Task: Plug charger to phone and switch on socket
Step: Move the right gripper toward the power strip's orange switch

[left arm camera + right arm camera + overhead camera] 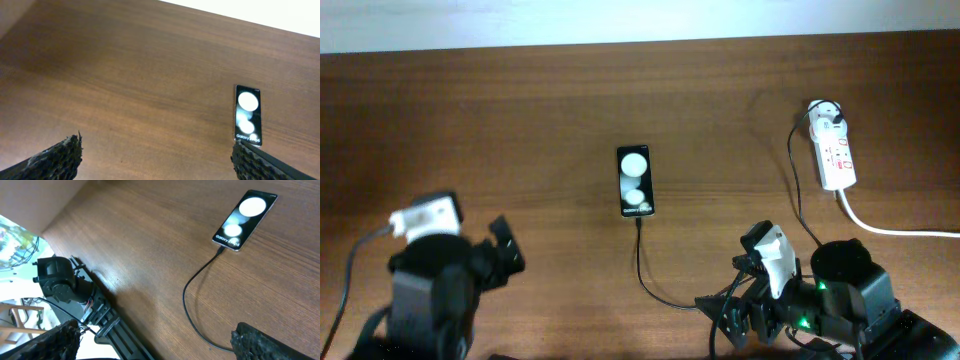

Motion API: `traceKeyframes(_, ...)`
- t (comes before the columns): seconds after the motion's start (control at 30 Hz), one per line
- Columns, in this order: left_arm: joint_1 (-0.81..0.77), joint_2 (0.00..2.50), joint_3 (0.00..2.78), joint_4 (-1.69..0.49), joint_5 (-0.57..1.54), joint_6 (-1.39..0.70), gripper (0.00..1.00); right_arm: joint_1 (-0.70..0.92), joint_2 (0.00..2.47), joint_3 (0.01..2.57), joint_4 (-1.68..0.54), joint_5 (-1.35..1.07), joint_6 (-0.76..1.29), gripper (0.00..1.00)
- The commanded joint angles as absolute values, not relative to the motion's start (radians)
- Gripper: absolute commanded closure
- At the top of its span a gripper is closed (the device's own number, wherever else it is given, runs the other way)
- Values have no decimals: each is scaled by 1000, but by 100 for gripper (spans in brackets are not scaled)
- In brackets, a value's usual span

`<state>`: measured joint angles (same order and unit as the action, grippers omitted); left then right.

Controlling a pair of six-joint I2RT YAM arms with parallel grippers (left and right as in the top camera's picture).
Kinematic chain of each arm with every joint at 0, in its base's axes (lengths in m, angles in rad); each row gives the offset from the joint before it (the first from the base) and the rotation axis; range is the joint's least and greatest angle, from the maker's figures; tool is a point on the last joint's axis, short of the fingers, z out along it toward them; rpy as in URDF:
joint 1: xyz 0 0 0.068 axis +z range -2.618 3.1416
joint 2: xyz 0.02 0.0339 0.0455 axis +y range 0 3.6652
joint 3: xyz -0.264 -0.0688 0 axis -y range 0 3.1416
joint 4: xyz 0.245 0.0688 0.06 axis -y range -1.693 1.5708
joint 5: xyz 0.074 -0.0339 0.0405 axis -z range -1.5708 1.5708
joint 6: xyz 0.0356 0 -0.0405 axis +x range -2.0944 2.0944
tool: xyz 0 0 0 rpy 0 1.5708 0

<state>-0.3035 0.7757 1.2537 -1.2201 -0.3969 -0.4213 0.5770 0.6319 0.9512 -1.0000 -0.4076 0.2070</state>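
The phone (634, 181) lies flat at the table's middle, glossy black with two white spots; it also shows in the left wrist view (248, 114) and the right wrist view (246, 220). The charger's thin black cable (642, 265) runs from the phone's near end, where its plug tip sits (220, 252), towards the right arm, and its white adapter (825, 112) sits in the far end of the socket (836, 158) at the right. My left gripper (155, 160) is open and empty, left of and nearer than the phone. My right gripper (155, 342) is open and empty over the near table edge, with the cable (187, 295) passing by its right finger.
The socket's thick white cord (895, 229) trails off to the right edge. The left arm's base (60, 280) stands beyond the table edge in the right wrist view. A pale wall runs along the table's far edge (620, 25).
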Motion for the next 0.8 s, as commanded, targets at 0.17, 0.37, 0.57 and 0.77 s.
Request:
traceKeyframes(0.17, -268, 527, 1206, -1517, -382, -453, 1, 576, 628, 958, -999, -403, 206, 1)
traceKeyframes(0.37, -75, 175, 1207, -1575, -382, -453, 1, 576, 630, 958, -999, -376, 210, 1)
traceKeyframes(0.57, -76, 54, 1207, -1576, -382, -453, 1, 575, 745, 958, -999, -109, 299, 1)
traceKeyframes(0.77, -78, 7, 1218, -1583, -382, -455, 1, 427, 974, 1018, -1034, 39, 437, 64)
